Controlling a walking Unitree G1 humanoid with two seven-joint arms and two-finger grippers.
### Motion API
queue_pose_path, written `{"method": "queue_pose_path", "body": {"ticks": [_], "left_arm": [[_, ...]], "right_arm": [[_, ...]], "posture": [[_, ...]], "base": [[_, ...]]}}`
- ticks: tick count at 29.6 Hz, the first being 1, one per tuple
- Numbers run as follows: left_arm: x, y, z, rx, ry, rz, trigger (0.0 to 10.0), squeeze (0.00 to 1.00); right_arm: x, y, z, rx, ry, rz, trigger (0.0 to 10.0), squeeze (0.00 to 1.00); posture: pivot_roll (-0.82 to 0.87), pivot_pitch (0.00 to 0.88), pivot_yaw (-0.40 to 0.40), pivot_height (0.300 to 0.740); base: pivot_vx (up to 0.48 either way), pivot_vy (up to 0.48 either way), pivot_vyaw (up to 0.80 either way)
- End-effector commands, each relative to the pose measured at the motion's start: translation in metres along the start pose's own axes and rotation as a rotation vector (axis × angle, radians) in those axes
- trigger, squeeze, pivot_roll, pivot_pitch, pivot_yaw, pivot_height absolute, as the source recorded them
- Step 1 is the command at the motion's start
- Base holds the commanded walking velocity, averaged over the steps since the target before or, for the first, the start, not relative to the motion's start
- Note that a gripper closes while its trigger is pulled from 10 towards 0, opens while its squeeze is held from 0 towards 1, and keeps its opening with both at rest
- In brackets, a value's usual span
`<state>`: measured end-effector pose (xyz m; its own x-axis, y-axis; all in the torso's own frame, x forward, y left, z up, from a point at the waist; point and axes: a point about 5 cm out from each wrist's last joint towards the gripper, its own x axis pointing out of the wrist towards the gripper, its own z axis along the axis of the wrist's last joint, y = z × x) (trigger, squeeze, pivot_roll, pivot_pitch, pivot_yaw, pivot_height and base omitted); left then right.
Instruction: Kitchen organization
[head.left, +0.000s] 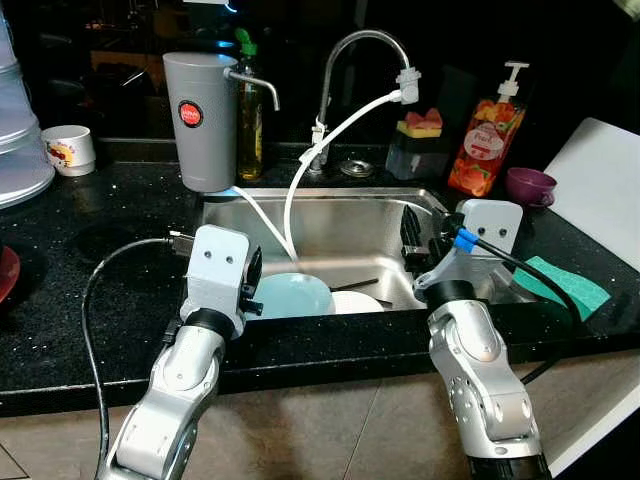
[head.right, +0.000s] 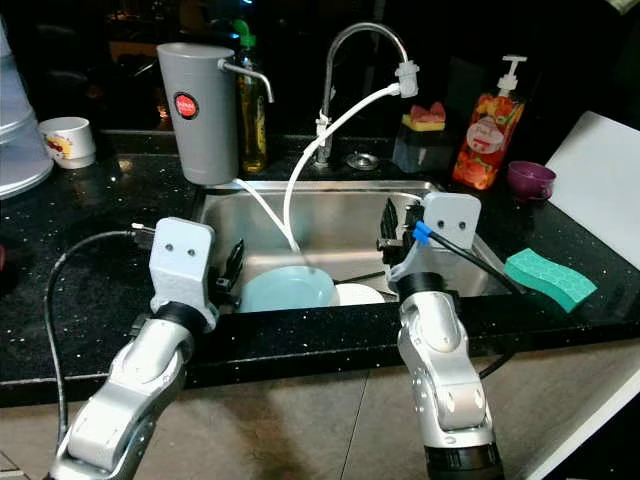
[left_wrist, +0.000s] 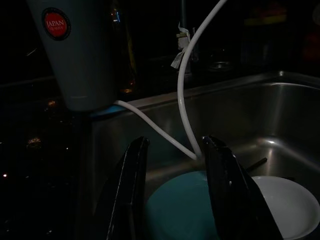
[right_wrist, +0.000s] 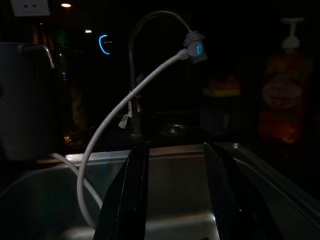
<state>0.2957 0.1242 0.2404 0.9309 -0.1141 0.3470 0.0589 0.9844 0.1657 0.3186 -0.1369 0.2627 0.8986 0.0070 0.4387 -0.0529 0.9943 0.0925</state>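
Teal plate (head.left: 291, 296) in sink (head.left: 340, 228), just beyond open left end effector (head.left: 252, 285).

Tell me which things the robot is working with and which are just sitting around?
Working with: teal plate, white plate, sink, left gripper, right gripper, both open.

Sitting around: grey water filter, soap bottle, green sponge, purple bowl, white cup.
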Motion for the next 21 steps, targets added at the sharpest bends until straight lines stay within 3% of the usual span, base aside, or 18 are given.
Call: {"method": "queue_pose_path", "body": {"ticks": [1, 21], "left_arm": [[-0.0001, -0.0032, 0.0006, 0.015, -0.01, -0.008, 10.0, 0.0], [0.0019, -0.0036, -0.0055, 0.11, 0.008, -0.016, 10.0, 0.0]], "right_arm": [[-0.0017, 0.0003, 0.0021, 0.0, -0.014, -0.005, 10.0, 0.0], [0.0031, 0.0016, -0.0003, 0.016, 0.0, -0.013, 10.0, 0.0]], "posture": [[0.09, 0.102, -0.077, 0.74], [0.1, 0.109, -0.085, 0.74]], "base": [[0.0, 0.0, 0.0], [0.0, 0.0, 0.0]]}}
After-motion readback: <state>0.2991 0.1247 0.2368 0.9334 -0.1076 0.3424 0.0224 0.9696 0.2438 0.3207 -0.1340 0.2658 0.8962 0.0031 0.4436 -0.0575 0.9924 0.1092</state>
